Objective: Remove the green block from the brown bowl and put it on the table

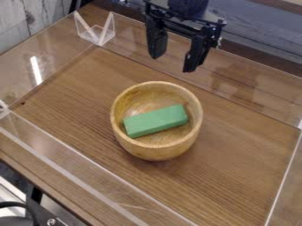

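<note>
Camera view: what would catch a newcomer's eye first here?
The bright green block stands out most, lying inside the brown bowl near the middle of the table. Above and behind the bowl, the dark tool hangs with its fingers spread and nothing between them. Clear acrylic walls fence the tabletop.

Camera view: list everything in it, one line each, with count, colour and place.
Table: one, dark brown wood grain, fills most of the view.
Walls: clear acrylic, standing along the table's edges.
Bowl: one, light brown wood, middle of the table.
Block: one, bright green, lying inside the bowl.
Gripper: one, black, open, pointing down above the table behind the bowl, holding nothing.
</note>
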Motion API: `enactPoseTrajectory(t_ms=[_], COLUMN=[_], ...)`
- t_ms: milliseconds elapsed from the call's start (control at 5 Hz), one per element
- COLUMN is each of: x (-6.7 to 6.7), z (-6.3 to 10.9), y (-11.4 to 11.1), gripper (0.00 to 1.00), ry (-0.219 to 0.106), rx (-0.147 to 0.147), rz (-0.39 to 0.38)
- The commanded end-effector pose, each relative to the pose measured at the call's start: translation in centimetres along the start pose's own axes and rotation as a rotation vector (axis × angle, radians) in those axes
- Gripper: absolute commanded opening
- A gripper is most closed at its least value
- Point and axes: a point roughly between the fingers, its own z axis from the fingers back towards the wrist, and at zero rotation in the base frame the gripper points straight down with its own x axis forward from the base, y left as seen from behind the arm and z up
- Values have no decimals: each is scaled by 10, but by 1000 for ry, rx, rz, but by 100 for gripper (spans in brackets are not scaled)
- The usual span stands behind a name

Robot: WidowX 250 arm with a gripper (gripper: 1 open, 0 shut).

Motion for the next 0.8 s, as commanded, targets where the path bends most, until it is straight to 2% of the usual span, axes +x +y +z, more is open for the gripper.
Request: enactPoseTrajectory(t_ms=[0,200,400,600], x=[-8,-15,-13,-13], z=[-18,-39,-49,-58], y=[9,2,-4,2], gripper=[100,100,100,100], ry=[18,42,46,53], rx=[-6,-4,-1,-2], rz=[-27,-85,-127,-156])
